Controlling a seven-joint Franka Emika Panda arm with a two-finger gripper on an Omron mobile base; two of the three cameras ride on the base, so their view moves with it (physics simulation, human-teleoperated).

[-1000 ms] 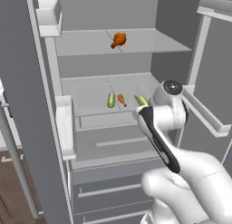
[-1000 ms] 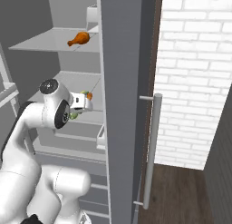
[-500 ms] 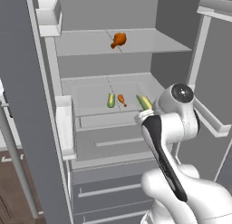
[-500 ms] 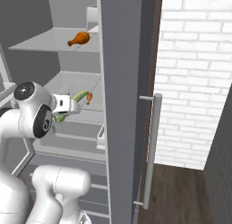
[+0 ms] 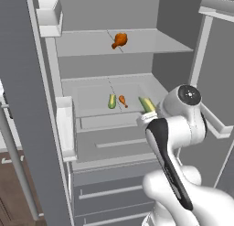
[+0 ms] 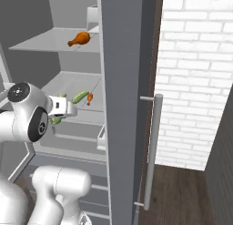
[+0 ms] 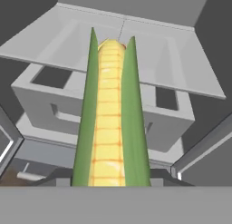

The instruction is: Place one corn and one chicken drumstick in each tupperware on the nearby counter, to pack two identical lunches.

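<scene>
Rendered imagery, evenly and flatly lit, no identifiable light source. Fridge interior (image 5: 114, 90) moderately bright on shelf tops, darker grey on back and side walls. Shadows soft and faint; no hard cast shadows, no glare or specular hot spots. Brick wall (image 6: 195, 60) brightest region. Edges slightly soft and pixelated from low resolution. Close-up corn (image 7: 110, 123) coarse-textured, mildly blurred. No noticeable lens distortion at edges.
</scene>
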